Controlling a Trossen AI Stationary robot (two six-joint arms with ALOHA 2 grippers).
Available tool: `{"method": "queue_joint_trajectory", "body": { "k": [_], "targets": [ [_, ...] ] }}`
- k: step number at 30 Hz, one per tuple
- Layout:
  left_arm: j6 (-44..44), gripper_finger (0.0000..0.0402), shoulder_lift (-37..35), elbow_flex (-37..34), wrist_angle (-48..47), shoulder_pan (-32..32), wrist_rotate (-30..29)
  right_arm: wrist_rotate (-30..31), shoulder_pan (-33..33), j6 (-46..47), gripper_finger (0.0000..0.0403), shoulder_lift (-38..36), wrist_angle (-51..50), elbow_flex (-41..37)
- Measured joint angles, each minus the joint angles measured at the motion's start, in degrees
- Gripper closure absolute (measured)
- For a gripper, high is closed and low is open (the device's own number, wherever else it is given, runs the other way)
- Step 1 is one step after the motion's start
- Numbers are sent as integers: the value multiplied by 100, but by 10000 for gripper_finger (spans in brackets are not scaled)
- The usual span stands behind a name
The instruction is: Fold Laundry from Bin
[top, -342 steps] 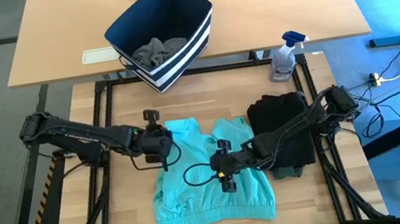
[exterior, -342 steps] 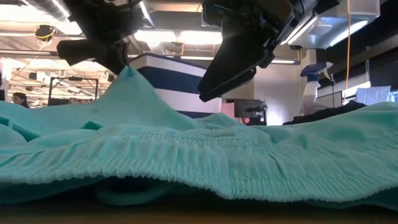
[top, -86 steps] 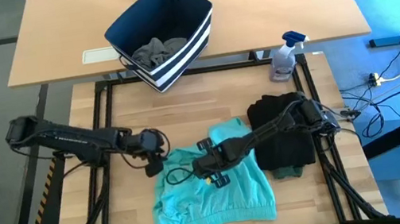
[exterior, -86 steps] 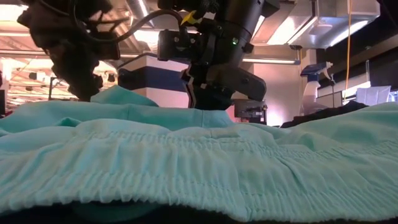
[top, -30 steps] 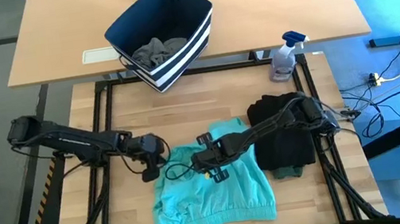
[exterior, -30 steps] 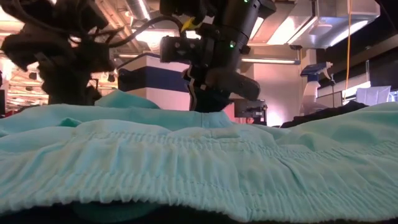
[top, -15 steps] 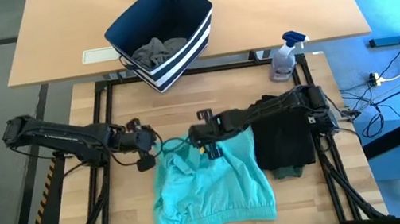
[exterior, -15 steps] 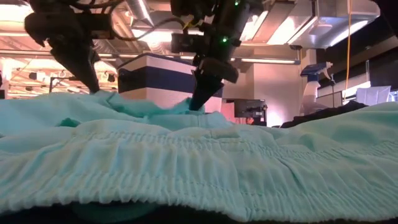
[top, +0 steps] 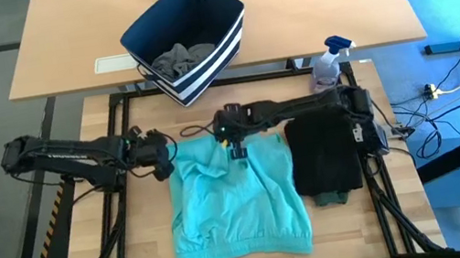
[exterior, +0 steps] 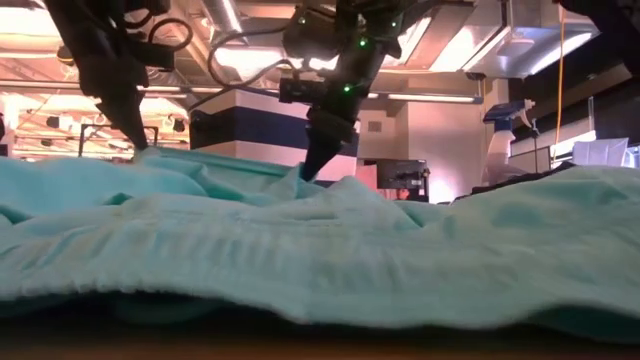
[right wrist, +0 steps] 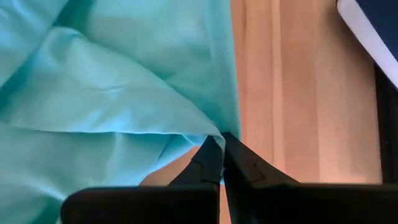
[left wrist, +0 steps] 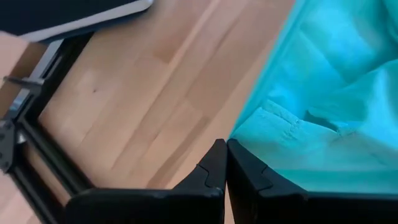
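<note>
While the teal garment lay spread across the middle of the wooden table, both arms were pinned to its far edge. Over at nine o'clock from the table's centre, the left gripper had its fingers pressed fully together on the cloth's far-left corner, the fabric bunched right at the tips. Up toward twelve o'clock, the right gripper was likewise clamped tight, its fingers nipping a fold of the teal edge just where cloth met bare wood. From table height, both grippers came down onto the raised far hem, the left one and the right one well apart along it. At three o'clock, a black garment sat in a folded pile just beside the teal one. Beyond the table at twelve o'clock, the navy bin stood tilted on a second tabletop, a grey garment lying inside it, and a spray bottle stood at about two o'clock.
</note>
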Motion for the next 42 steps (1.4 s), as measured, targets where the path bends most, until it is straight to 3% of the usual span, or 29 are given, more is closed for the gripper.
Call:
{"method": "queue_joint_trajectory", "body": {
  "k": [11, 23, 31, 42],
  "targets": [
    [278, 394, 0, -2, -55, 394, 264, -275, -292, -22, 397, 11, 163, -4],
    [714, 307, -1, -17, 31, 405, 262, 446, -316, -166, 293, 212, 86, -22],
    [1983, 301, 415, -208, 1476, 452, 1460, 481, -316, -277, 268, 214, 147, -22],
    [3452, 301, 1383, -594, 3085, 1353, 3400, 215, -312, -282, 267, 215, 125, -20]
  ]
}}
